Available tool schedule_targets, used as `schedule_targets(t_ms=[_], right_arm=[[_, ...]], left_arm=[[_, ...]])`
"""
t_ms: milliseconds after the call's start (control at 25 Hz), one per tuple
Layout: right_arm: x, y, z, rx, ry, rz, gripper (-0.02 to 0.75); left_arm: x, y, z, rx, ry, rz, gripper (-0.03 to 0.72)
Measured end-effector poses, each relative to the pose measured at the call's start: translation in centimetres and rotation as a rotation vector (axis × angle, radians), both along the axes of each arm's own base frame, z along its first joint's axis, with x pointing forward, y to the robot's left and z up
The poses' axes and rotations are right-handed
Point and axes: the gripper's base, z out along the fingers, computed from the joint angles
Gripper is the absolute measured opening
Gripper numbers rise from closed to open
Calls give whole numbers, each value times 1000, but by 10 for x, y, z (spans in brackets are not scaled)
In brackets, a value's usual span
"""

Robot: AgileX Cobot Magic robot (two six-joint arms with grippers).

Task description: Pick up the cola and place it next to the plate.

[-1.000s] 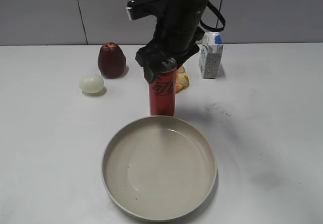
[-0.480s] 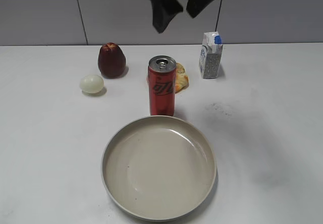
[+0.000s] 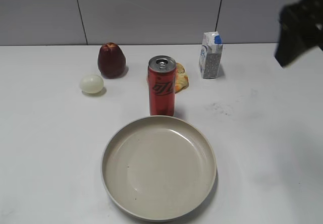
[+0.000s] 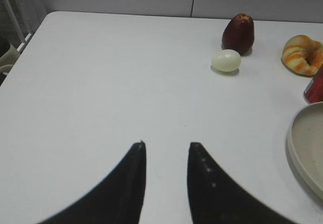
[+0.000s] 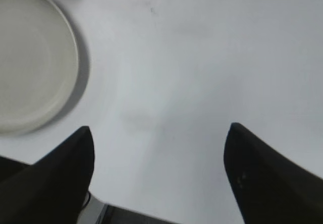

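Note:
The red cola can [image 3: 162, 86] stands upright on the white table, just behind the far rim of the beige plate [image 3: 112, 143]. Only its red edge shows in the left wrist view [image 4: 316, 86], beside the plate rim [image 4: 293, 138]. My right gripper [image 5: 159, 133] is open and empty, high over the table's right side; it shows as a dark blur at the right edge of the exterior view [image 3: 298, 30]. The plate also shows in the right wrist view [image 5: 60, 27]. My left gripper [image 4: 165, 146] is open and empty over bare table at the left.
A dark red apple [image 3: 111, 60] and a pale egg [image 3: 91, 84] sit at the back left. A croissant [image 3: 181, 77] lies behind the can. A white-and-blue carton [image 3: 211, 55] stands at the back right. The table's near edge shows in the right wrist view [image 5: 151, 216].
My right gripper let go of the cola can, rose above it, then swung away to the far right. The can stays standing behind the plate.

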Motion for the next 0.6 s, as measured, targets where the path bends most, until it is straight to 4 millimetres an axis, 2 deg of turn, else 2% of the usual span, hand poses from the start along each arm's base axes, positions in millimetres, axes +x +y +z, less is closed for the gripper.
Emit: schedule_targets(t_ms=[120, 320, 480, 600], right_arm=[[-47, -26, -18, -2, 34, -53, 599], [-120, -57, -49, 15, 37, -103, 595], [-165, -76, -66, 56, -43, -108, 595], [-193, -87, -70, 119, -174, -106, 595]], left_arm=[[0, 0, 0, 0, 0, 0, 227], [0, 0, 0, 0, 0, 0, 227], [0, 0, 0, 0, 0, 0, 227], [0, 0, 0, 0, 0, 0, 227]])
